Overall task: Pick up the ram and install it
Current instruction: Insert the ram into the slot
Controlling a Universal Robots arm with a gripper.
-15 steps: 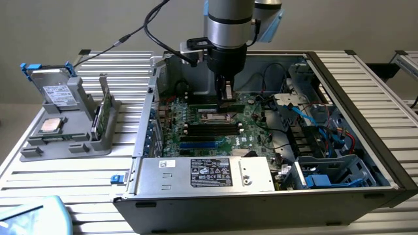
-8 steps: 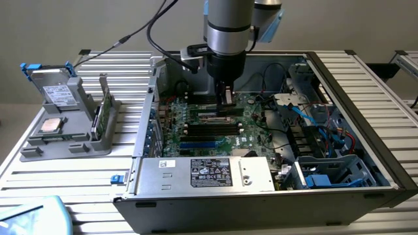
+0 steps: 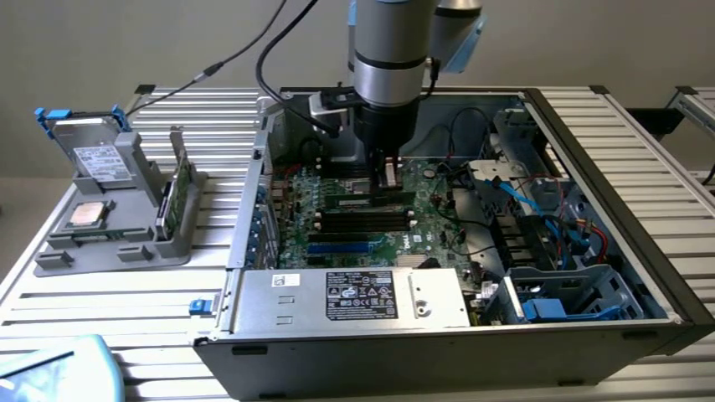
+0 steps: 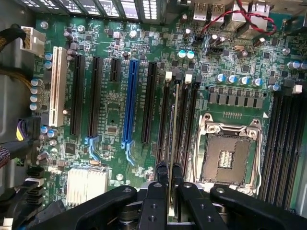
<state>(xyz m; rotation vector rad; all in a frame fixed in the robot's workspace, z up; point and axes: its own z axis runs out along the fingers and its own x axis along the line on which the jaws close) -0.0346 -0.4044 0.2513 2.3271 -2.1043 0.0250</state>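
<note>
The hand (image 4: 169,168) is closed down narrow on the ram (image 4: 173,124), pinching the thin green stick across its flat faces. In the wrist view the stick shows edge-on, running along the bank of long black memory slots (image 4: 184,120) on the motherboard (image 4: 110,120), low inside the open computer case (image 3: 621,201). Whether its lower edge already touches a slot I cannot tell. The chief risk, as I judge it, is misalignment. The slots lie close side by side, so a slight offset or twist could land the stick on a slot wall or in the neighbouring slot, and pressing down then could bend the board or scrape its contacts. Pushed from one grip point, it might also tilt and seat at one end only. The clips (image 4: 188,76) at the slot ends could block it if they are closed, and their position is unclear. Just beside the slots lies the open processor socket (image 4: 230,155), whose exposed contacts a slip could damage. Beyond the socket is a second bank of slots (image 4: 283,139). Toward the exterior view's right, loose blue and red cables (image 3: 558,209) lie well apart from the hand. The power supply (image 3: 357,297) sits at the near edge. On the worktop (image 3: 100,301), at the exterior view's left, a grey holder (image 3: 112,239) carries a processor chip (image 3: 87,215) and an upright green expansion card.
</note>
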